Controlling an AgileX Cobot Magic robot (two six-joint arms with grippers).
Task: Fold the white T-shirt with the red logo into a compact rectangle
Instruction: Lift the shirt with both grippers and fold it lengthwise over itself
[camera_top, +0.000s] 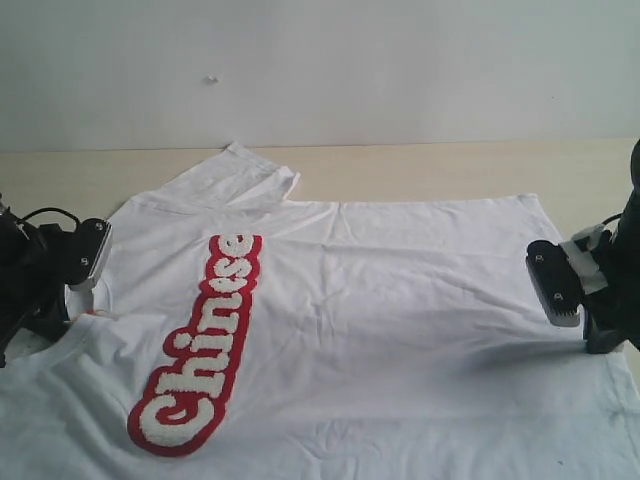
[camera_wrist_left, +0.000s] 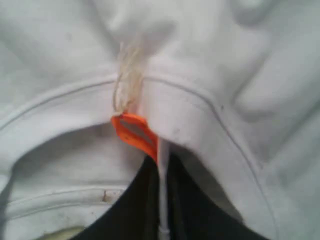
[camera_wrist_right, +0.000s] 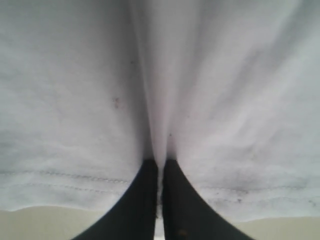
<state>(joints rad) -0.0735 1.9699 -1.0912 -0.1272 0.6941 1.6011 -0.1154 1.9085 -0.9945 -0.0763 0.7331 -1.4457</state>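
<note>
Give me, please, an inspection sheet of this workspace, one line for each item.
Surface: pale wooden table, mostly under the shirt.
Job's things: white T-shirt spread out and wrinkled; red logo facing up.
Clutter: nothing seen.
Grippers: left tool shut on the collar beside the orange neck tag; right tool shut on the hem.
Cables: black cable looping at the left arm.
Surroundings: plain pale wall.

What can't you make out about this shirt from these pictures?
Exterior view: the white T-shirt runs off the bottom edge; its near side is unseen.
Exterior view: the left gripper covers part of the collar.
Left wrist view: any print on the orange tag is too blurred.
Right wrist view: the right gripper hides the cloth it pinches.
</note>
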